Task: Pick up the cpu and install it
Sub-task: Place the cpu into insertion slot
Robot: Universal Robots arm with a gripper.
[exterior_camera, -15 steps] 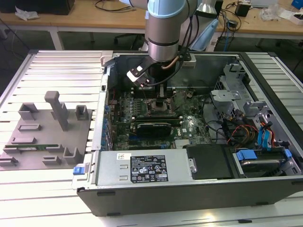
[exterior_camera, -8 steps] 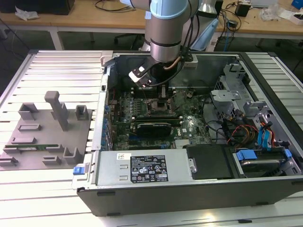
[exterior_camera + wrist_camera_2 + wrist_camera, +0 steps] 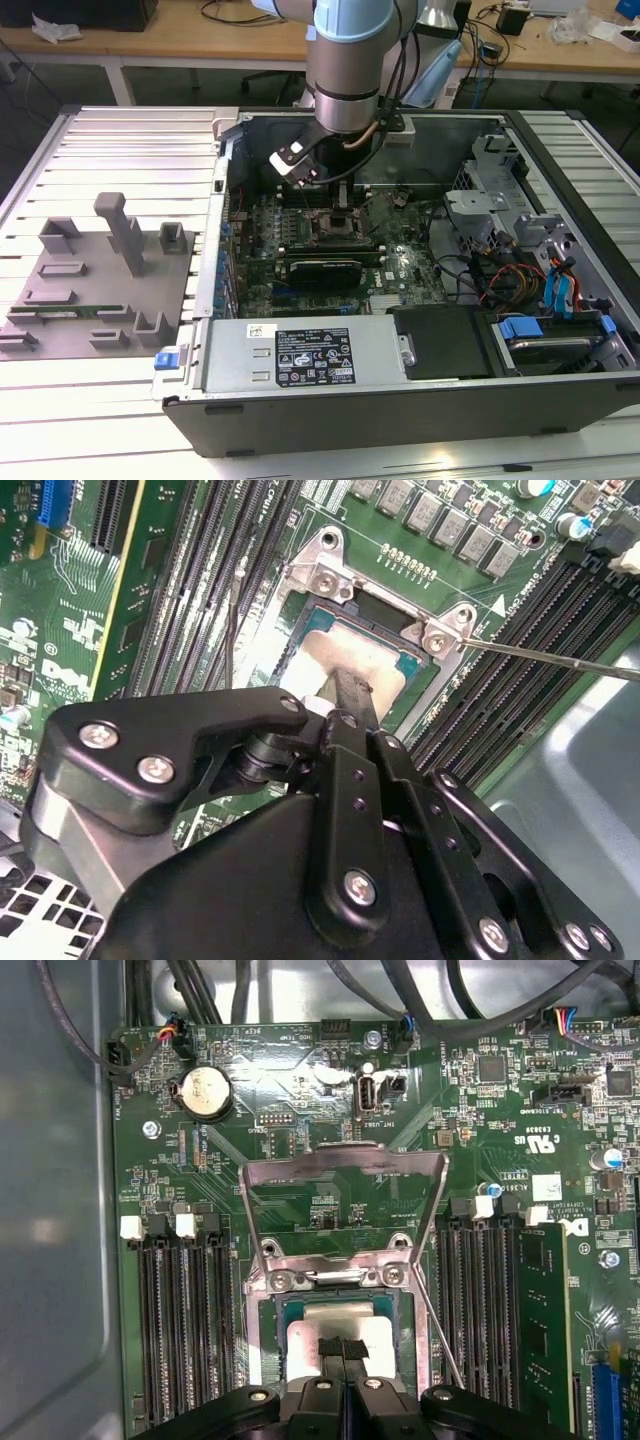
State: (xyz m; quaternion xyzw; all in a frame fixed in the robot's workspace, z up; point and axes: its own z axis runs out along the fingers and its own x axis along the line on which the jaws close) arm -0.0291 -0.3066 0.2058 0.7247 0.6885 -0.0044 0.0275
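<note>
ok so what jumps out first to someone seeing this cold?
In the exterior view, the arm reaching straight down into the open computer case. In the first wrist view, the gripper, fingertips shut, is down on the silvery cpu, which lies in the socket. The metal load plate stands hinged up at the socket's edge.

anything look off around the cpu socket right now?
Nothing stands out. The silvery square cpu lies flat and straight in the dark metal-framed socket, with the gripper shut at its top. The hinged silver load plate stands open and the thin wire lever is released, which fits an install under way.
</note>
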